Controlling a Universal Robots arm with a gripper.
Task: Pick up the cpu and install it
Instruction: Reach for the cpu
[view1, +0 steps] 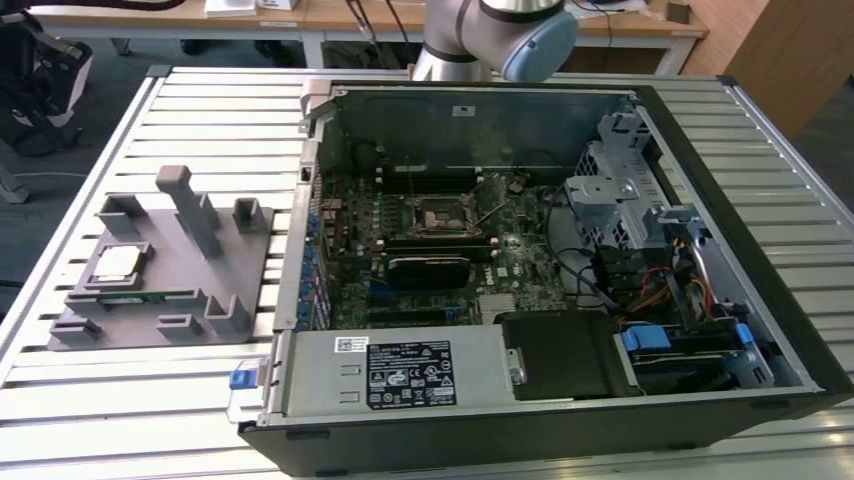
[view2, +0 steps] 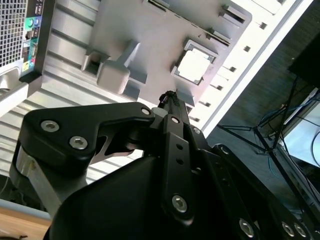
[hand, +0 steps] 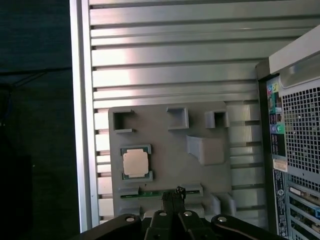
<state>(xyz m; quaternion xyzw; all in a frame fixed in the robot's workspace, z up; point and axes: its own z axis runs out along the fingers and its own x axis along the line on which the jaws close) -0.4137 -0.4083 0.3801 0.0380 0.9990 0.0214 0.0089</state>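
so the cpu (hand: 136, 163) sits in the grey holder (hand: 170, 150) near the surface's (hand: 175, 55) edge, end effector (hand: 174, 191) hovering over that holder, pinched narrow

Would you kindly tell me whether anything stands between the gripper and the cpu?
Nothing visible does: in both wrist views the cpu lies uncovered on the grey holder, with open air between it and the gripper.

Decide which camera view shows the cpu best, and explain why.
The first wrist view: the cpu lies square-on in its grey holder, whole outline plain. The second wrist view shows it slanted and glare-washed; the exterior view shows it small, at the exterior view's left.
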